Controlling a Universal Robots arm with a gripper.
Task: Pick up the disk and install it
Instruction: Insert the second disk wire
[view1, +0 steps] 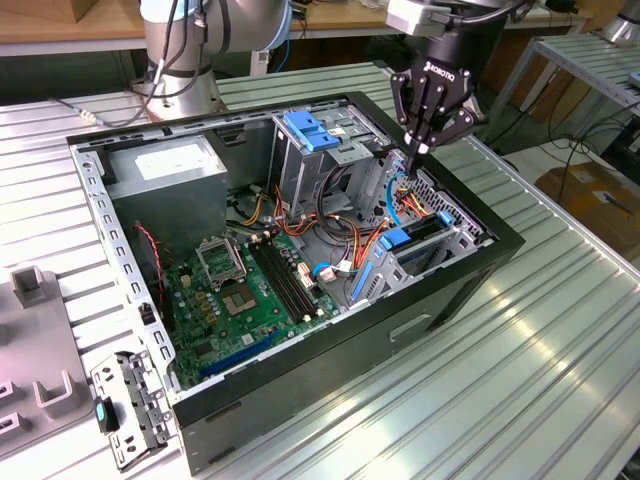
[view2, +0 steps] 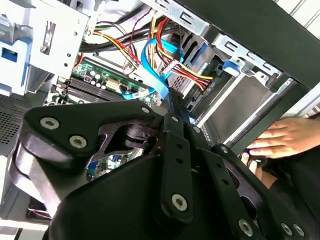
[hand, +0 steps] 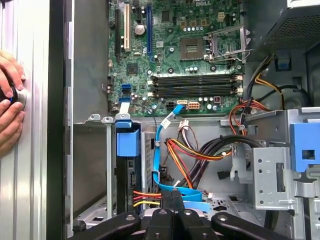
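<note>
Nearest us in the exterior view, a loose metal bracket (view1: 128, 408) lies on the ribbed desk (view1: 540, 370), just beside the corner of the open computer case (view1: 330, 350). The case lies on its side with its panel off, so everything inside is reachable from above.

Inside it, the green motherboard (view1: 250, 290) covers the floor of the near half. Toward the exterior view's right, a metal drive cage (view1: 440, 245) sits against the case's near wall, and the disk (view1: 420, 230) is in that cage. It stands on edge with a blue side rail uppermost, and its long axis runs parallel to that near wall. A bundle of red, yellow and orange cables (view1: 350, 230) and a blue ribbon cable (hand: 159, 160) fill the gap between the cage and the motherboard, leaving little room beside the disk.

Just past the cage, the end effector (view1: 412, 160) hangs over the case's far-right edge, apart from the disk. Its fingers are drawn together into a narrow point aimed down at the cables. We see a person's hand (hand: 10, 100) resting on the desk outside the case wall.

Farther back stand a second cage with a blue latch (view1: 312, 132) and the grey power-supply box (view1: 170, 170). Beyond the case, the arm's base (view1: 185, 45) stands on the desk.
</note>
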